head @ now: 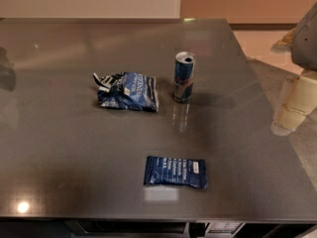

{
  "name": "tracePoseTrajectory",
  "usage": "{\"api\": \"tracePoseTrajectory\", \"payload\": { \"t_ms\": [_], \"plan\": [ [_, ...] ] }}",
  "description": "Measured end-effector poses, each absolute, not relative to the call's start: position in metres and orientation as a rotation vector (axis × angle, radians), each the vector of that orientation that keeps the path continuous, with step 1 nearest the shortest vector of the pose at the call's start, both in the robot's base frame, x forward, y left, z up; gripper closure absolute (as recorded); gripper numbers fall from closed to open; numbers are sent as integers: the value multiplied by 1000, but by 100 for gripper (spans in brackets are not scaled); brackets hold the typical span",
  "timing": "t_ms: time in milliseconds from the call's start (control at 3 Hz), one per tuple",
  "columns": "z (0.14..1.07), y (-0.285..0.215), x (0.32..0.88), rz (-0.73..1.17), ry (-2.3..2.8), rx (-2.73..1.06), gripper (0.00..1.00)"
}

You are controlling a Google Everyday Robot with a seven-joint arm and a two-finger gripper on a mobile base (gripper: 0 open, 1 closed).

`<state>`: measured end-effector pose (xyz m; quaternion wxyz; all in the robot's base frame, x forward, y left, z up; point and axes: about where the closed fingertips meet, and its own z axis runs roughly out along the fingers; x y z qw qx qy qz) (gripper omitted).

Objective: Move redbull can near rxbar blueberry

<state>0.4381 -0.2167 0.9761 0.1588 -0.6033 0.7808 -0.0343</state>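
Currently: redbull can (184, 77) is standing well apart from the rxbar blueberry (176, 172)

The redbull can is standing upright on the dark grey table (59, 148), a little right of the middle and toward the far half, its silver top facing up and its blue and silver side showing a red mark. Near it on the left, not touching, a wrinkly blue-and-white chip bag (128, 91) is lying flat. The rxbar blueberry is lying flat near the front edge of the table, its long side running left to right, white text facing up and a small white square label sitting toward its right end. It is lying almost straight in front of the can, and the two are sitting well apart.

The gripper (293, 108) is hanging at the right edge of the view, past the table's right side, showing as a cream-coloured piece below a grey part of the arm (304, 38). It is sitting well apart from the can and is touching none of the three items. How far open it is standing cannot be told, and nothing is showing in its hold.
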Motion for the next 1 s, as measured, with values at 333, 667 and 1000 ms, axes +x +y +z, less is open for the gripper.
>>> {"api": "tracePoseTrajectory", "payload": {
  "t_ms": [333,667,1000],
  "plan": [
    [978,-215,442,-88,2228,-1724,0],
    [979,-203,464,-56,2189,-1730,0],
    [975,-187,495,4,2144,-1723,0]
  ]
}}
